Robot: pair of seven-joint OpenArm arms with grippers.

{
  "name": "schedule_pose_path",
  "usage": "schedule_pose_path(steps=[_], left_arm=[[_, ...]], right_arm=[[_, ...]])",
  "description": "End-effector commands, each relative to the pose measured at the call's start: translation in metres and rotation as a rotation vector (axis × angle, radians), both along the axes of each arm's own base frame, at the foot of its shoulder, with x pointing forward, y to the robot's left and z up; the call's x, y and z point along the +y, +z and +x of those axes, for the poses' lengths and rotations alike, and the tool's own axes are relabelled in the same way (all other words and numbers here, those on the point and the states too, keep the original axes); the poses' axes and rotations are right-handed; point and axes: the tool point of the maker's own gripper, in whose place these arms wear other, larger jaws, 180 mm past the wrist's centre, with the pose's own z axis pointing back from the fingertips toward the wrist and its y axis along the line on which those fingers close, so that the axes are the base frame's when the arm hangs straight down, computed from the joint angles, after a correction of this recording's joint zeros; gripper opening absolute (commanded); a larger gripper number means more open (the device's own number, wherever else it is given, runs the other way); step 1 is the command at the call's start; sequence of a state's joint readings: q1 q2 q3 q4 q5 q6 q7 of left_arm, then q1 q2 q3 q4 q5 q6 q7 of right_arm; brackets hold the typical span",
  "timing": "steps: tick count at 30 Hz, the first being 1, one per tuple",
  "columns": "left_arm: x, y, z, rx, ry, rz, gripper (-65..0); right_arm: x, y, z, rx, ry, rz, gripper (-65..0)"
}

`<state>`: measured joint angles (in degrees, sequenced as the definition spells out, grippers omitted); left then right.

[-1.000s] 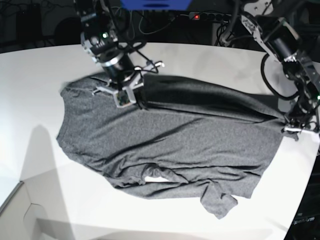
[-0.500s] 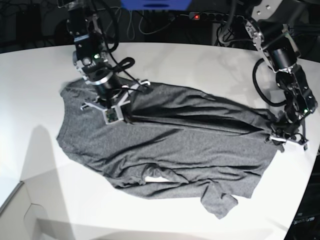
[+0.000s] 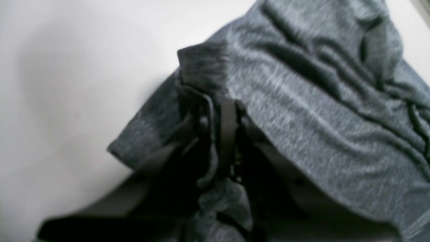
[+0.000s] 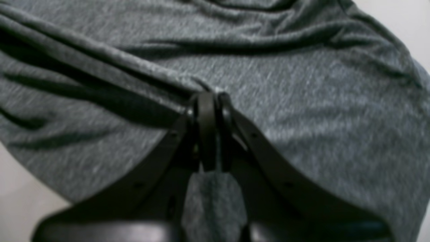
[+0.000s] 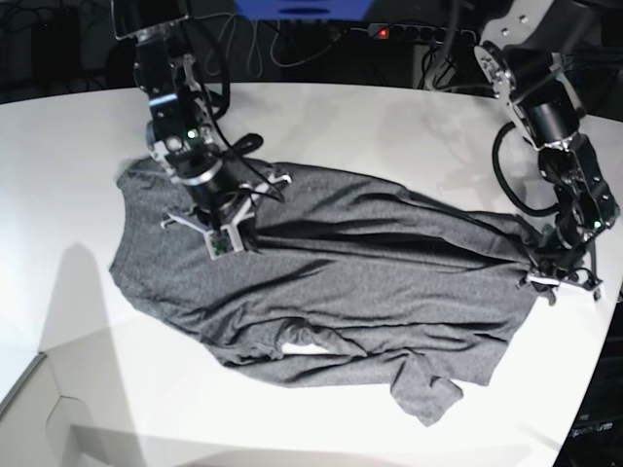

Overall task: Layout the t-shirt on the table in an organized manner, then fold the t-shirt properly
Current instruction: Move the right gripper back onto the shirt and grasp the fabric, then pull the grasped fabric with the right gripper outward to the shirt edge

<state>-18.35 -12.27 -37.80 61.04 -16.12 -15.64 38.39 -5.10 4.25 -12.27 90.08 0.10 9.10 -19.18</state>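
Note:
The dark grey t-shirt (image 5: 360, 292) lies spread and wrinkled across the white table (image 5: 389, 126). In the base view my right gripper (image 5: 232, 232) stands on the shirt's upper left part, shut on a raised fold of fabric. The right wrist view shows its black fingers (image 4: 206, 111) pinched on a ridge of the t-shirt (image 4: 302, 101). At the shirt's right edge my left gripper (image 5: 547, 270) is shut on the cloth. Up close, my left gripper (image 3: 223, 111) clamps a bunched corner of the t-shirt (image 3: 319, 111), with the bare table (image 3: 67, 84) beside it.
A cardboard box corner (image 5: 39, 409) sits at the front left. Cables and a power strip (image 5: 409, 32) run behind the table's far edge. The table's curved edge passes close by the left gripper on the right.
Both grippers have moved toward the table's front, dragging the shirt's far edge with them. The right gripper also shifted leftward over the shirt.

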Motion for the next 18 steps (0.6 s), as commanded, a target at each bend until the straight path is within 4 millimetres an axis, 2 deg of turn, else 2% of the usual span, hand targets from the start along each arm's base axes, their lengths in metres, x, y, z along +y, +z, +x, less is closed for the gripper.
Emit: schedule_pose_path(steps=[1,4,8,11,15,18], left_arm=[[0.012,0.026,0.013,-0.072,0.016,0.028,-64.6],[0.020,0.030,0.013,-0.073,0.019,0.047,-64.6],[0.018,0.020,0.014,-0.050,0.019,0.021,-64.6],[0.016,0.008,0.015,-0.020,0.023,-0.010,-64.6],[0.016,0.006,0.017,-0.012,0.024,-0.020,-64.4],[0.014,0.007,0.022,-0.015,0.024,-0.034,-64.4]], right_arm=[[0.000,0.014,0.011,-0.052,-0.004,0.012,-65.0],[-0.001,0.014,0.015,-0.054,-0.004,0.007,-65.0],[-0.002,0.018,0.020,-0.066,-0.004,0.006,-65.0],[-0.003,0.010,0.020,-0.045,-0.006,0.002,-65.0],[-0.004,0.004,0.018,-0.029,-0.007,-0.003,-65.0],[-0.003,0.007,0.019,-0.036,-0.004,-0.003,-58.5]])
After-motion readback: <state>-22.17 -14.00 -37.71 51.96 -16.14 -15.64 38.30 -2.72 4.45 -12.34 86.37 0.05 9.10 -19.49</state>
